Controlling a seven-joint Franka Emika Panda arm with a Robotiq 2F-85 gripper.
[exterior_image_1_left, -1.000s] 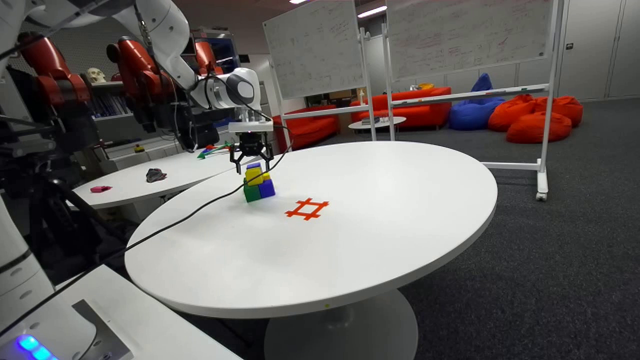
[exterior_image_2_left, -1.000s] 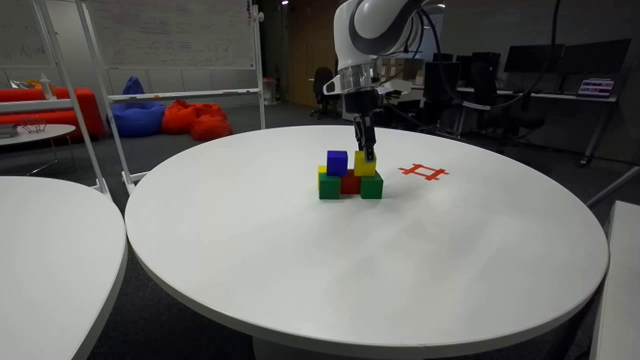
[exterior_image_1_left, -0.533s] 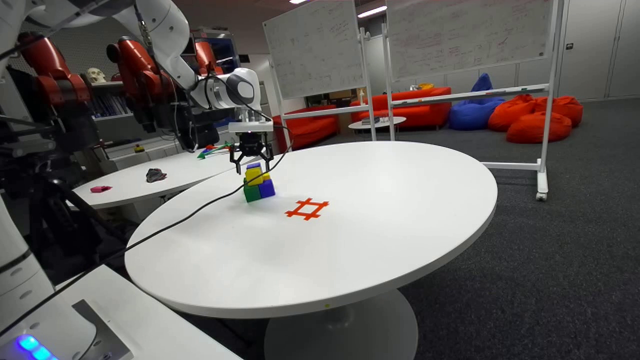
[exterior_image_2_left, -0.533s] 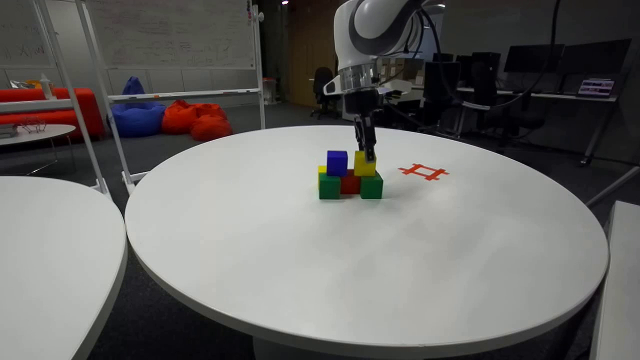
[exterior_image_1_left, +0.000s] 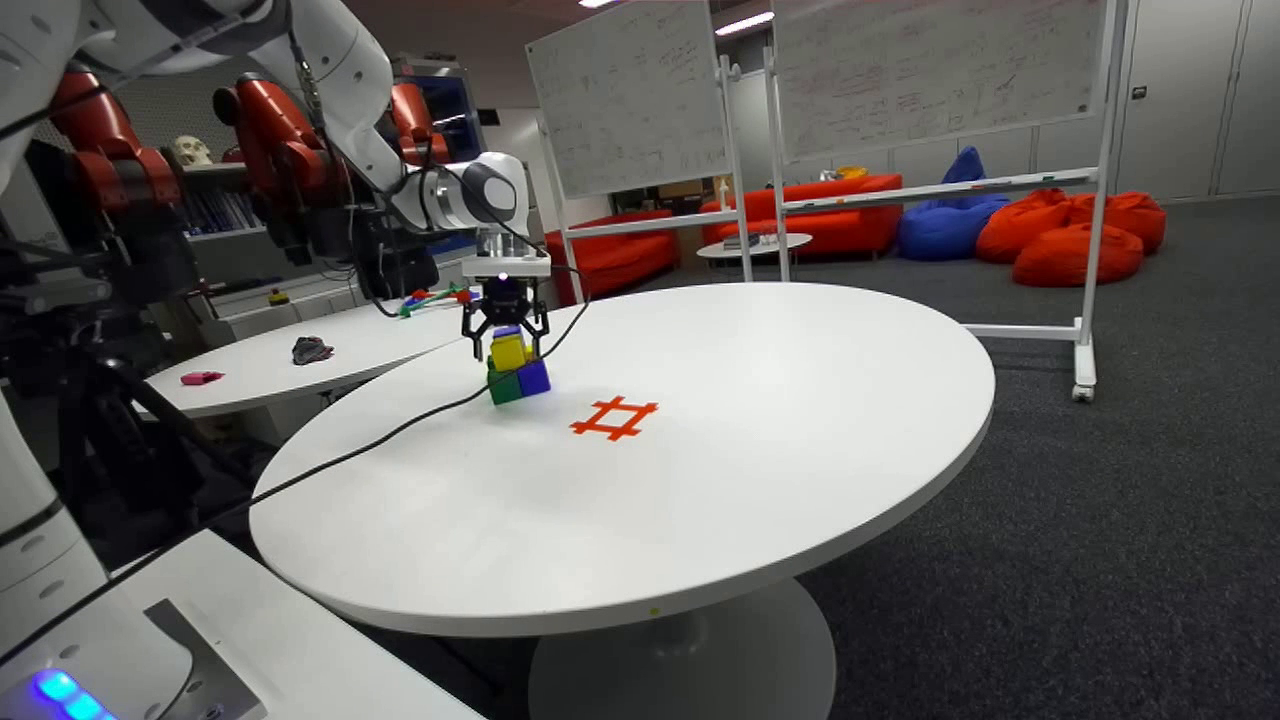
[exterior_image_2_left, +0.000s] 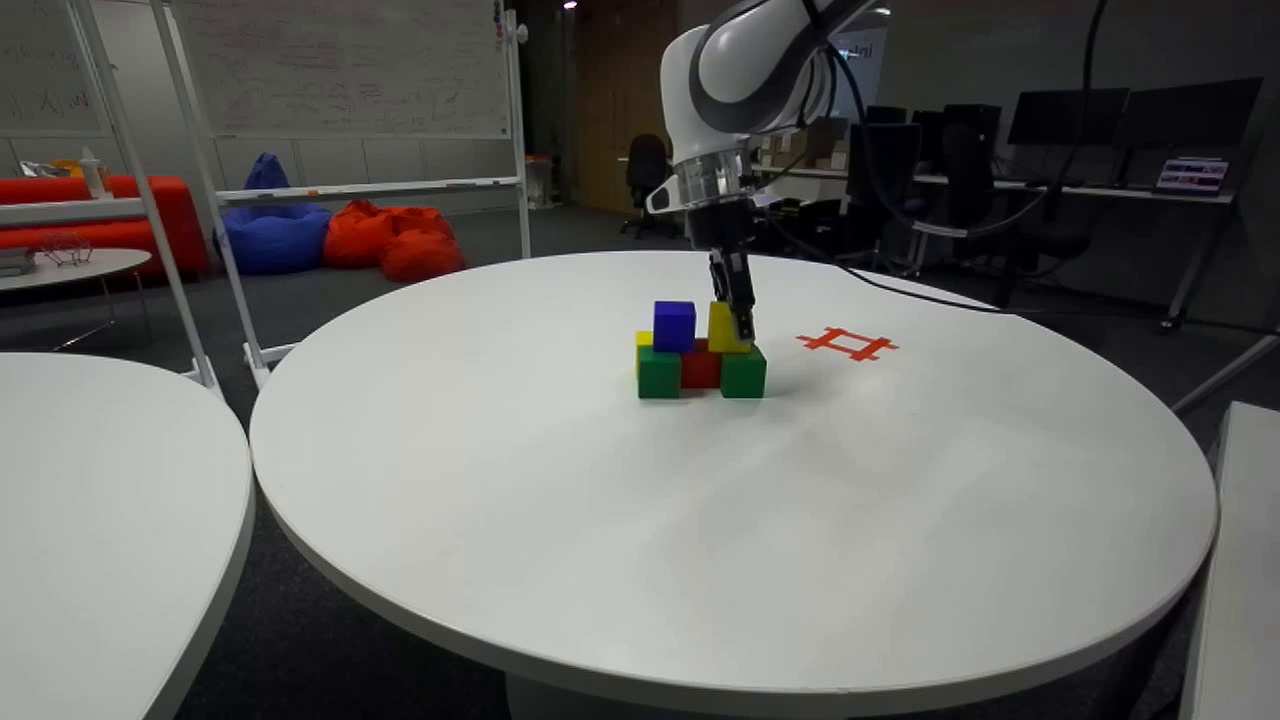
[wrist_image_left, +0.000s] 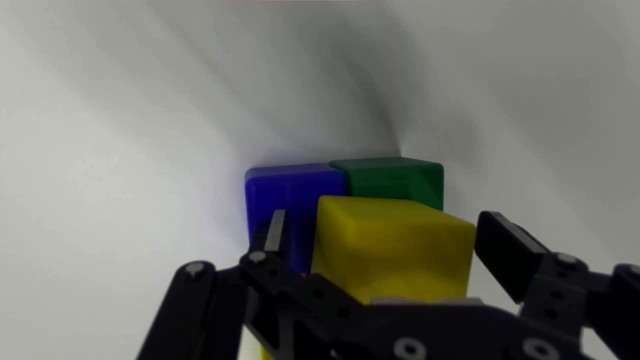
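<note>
Black fingers (wrist_image_left: 507, 255) of the gripper (wrist_image_left: 385, 232) stand spread astride a smooth upper yellow cube (wrist_image_left: 395, 250), a gap showing on one side in the wrist view; the step appears to be lining up a grasp, so the next move calls for an even closing. Beneath it sits a green cube (wrist_image_left: 390, 181), beside that a lower blue cube (wrist_image_left: 295, 192); farther out, a red tape outline (exterior_image_1_left: 604, 429) marks the round white table (exterior_image_1_left: 800, 480).

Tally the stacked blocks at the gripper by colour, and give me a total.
Green blocks: 2
Blue blocks: 2
Yellow blocks: 2
Red block: 1
Total in sight: 7; more may be hidden.
</note>
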